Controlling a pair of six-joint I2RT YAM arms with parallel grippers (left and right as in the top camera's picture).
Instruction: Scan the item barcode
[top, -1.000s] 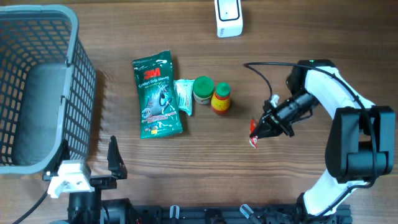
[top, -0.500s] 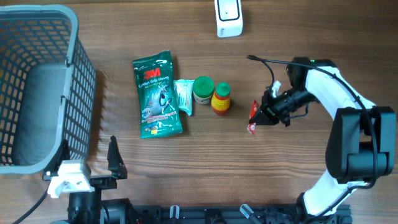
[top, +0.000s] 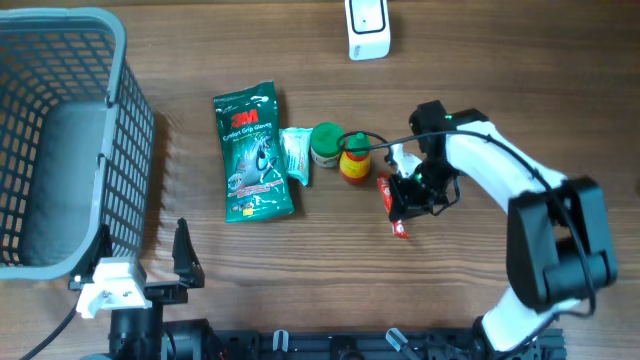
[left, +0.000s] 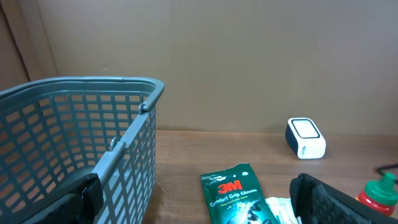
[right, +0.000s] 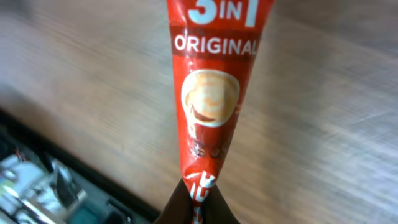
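Red sachet pinched at one end, right gripper clamped tight on it | sits over the table near the yellow bottle | barcode not visible, possibly on the back face | set it down on the table by the jar and bottle, let go | left gripper jaws wide apart, idle.

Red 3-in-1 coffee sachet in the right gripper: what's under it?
Only wooden table shows beneath the red coffee sachet, pinched in the right gripper. The strip directly behind it is covered.
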